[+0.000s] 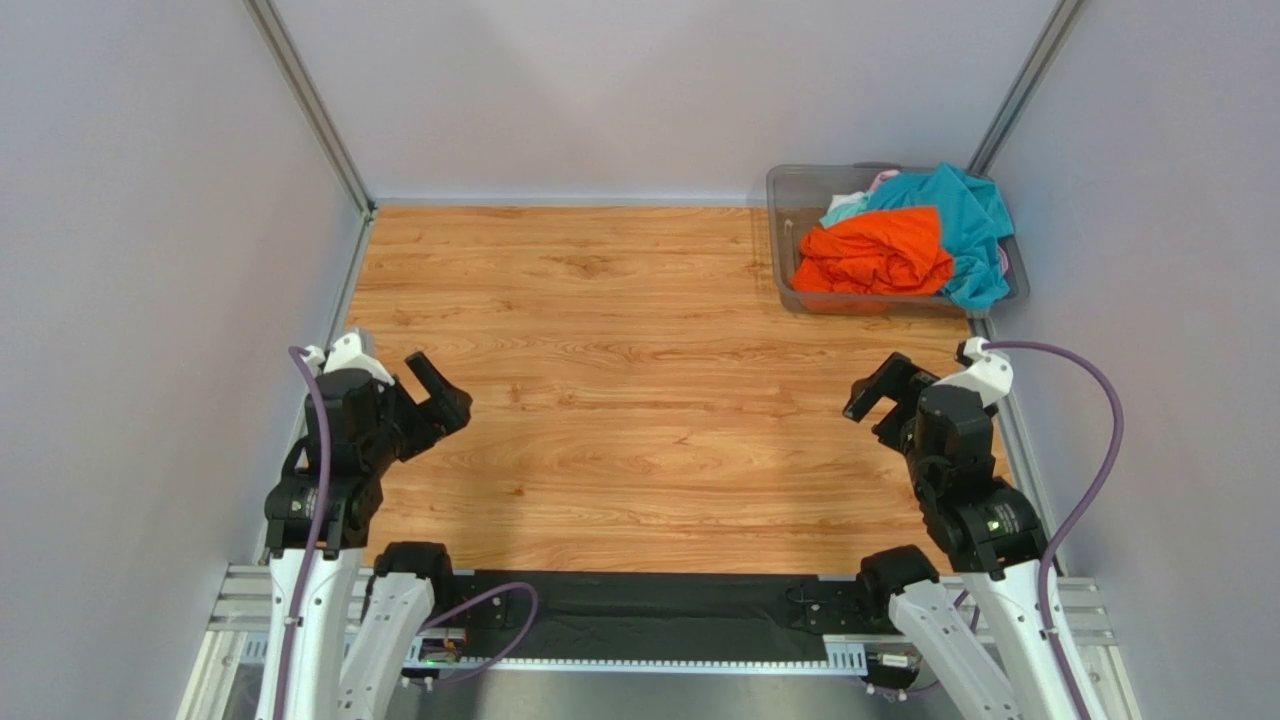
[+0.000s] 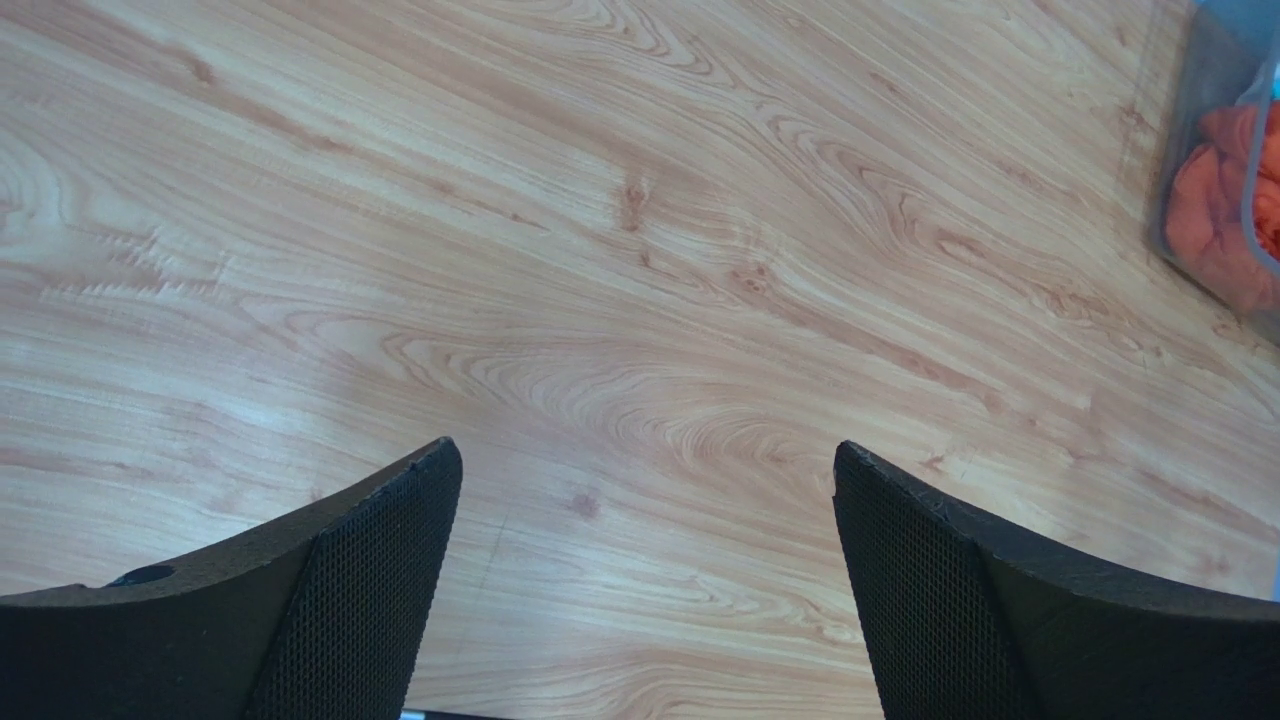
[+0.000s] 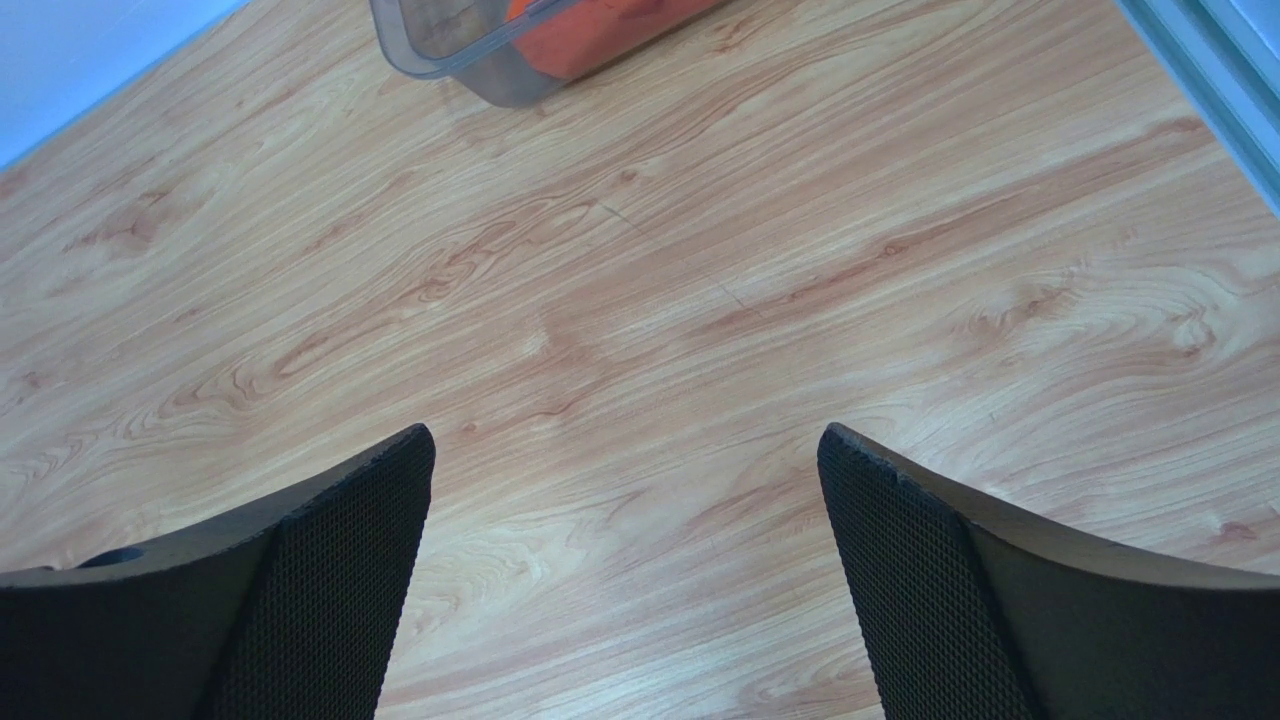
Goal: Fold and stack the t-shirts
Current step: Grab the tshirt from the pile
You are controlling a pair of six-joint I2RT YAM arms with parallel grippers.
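Observation:
The t-shirts lie crumpled in a clear grey plastic bin [image 1: 784, 240] at the table's far right. The bright orange shirt [image 1: 876, 252] is on top at the front, the teal shirt [image 1: 966, 213] behind it, with a bit of pale mint [image 1: 845, 203] and pink [image 1: 884, 177] showing at the back. The orange shirt also shows in the left wrist view [image 2: 1220, 225] and the right wrist view [image 3: 594, 33]. My left gripper [image 1: 428, 398] is open and empty above the left side of the table. My right gripper [image 1: 884, 393] is open and empty above the right side, well short of the bin.
The wooden tabletop [image 1: 631, 375] is walled by grey panels on three sides. A metal rail [image 1: 308, 98] runs along the left wall and another [image 1: 1022, 90] along the right. A black mat [image 1: 646, 600] lies between the arm bases at the near edge.

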